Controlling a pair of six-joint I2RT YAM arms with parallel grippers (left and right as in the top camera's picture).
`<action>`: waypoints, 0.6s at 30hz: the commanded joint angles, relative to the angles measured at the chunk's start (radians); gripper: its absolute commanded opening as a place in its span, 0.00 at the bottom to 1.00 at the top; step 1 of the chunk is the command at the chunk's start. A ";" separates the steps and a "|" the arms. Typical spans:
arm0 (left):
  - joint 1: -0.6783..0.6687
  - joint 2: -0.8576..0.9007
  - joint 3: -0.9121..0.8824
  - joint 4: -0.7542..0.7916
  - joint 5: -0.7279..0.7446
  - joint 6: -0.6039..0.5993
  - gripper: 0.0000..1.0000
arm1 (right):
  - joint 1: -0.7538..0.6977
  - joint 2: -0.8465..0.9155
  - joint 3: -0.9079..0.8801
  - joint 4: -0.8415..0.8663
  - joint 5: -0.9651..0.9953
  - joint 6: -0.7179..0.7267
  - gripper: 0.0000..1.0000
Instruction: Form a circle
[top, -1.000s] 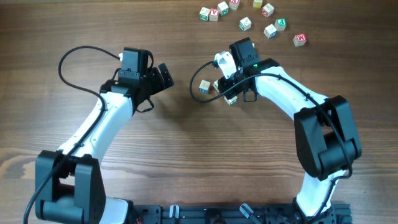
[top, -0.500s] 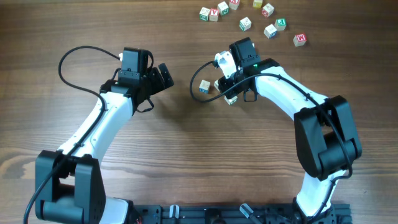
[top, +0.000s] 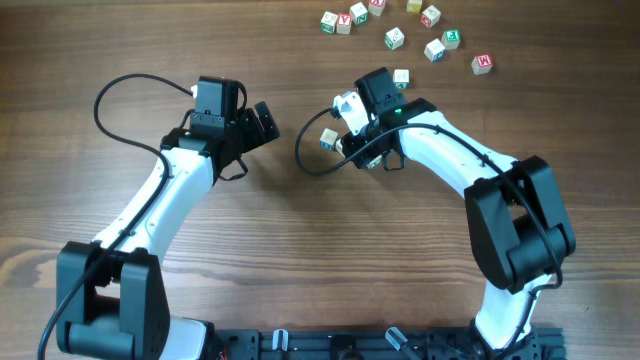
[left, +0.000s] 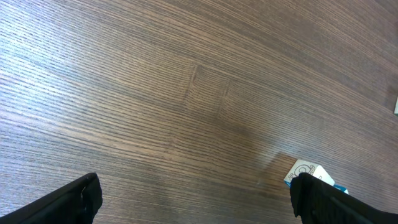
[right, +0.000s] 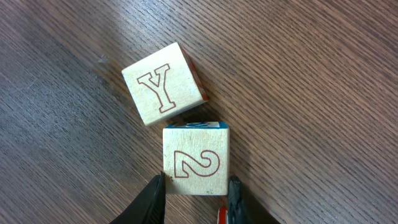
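Observation:
In the right wrist view a white wooden cube with a red "2" (right: 196, 162) sits between my right gripper's (right: 194, 183) fingers, which are shut on its two sides. A cube with a red "Y" (right: 163, 92) lies just beyond it, tilted, its corner almost touching the "2" cube. Part of a third, red-edged cube shows by the right finger. From overhead the right gripper (top: 354, 138) hides the held cube. One cube (top: 329, 139) lies to its left and another (top: 375, 160) pokes out below it. My left gripper (top: 262, 122) is open over bare wood, left of them.
Several loose letter cubes (top: 394, 38) are scattered along the far edge, and one more cube (top: 401, 77) lies just behind the right wrist. In the left wrist view a cube with a blue side (left: 303, 170) shows beside the right finger (left: 320, 200). A black cable (top: 310, 165) loops by the right gripper.
The right gripper has shifted slightly left, still shut on its cube, which uncovers a cube behind the wrist. The left arm has not moved.

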 joint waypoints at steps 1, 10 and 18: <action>0.000 -0.019 -0.003 0.002 0.000 0.015 1.00 | 0.000 0.015 0.002 0.003 0.003 -0.002 0.27; 0.000 -0.019 -0.003 0.002 0.000 0.015 1.00 | 0.000 0.015 0.002 0.014 -0.056 -0.002 0.27; 0.000 -0.019 -0.003 0.002 0.001 0.015 1.00 | 0.000 0.015 0.002 0.016 -0.055 -0.003 0.27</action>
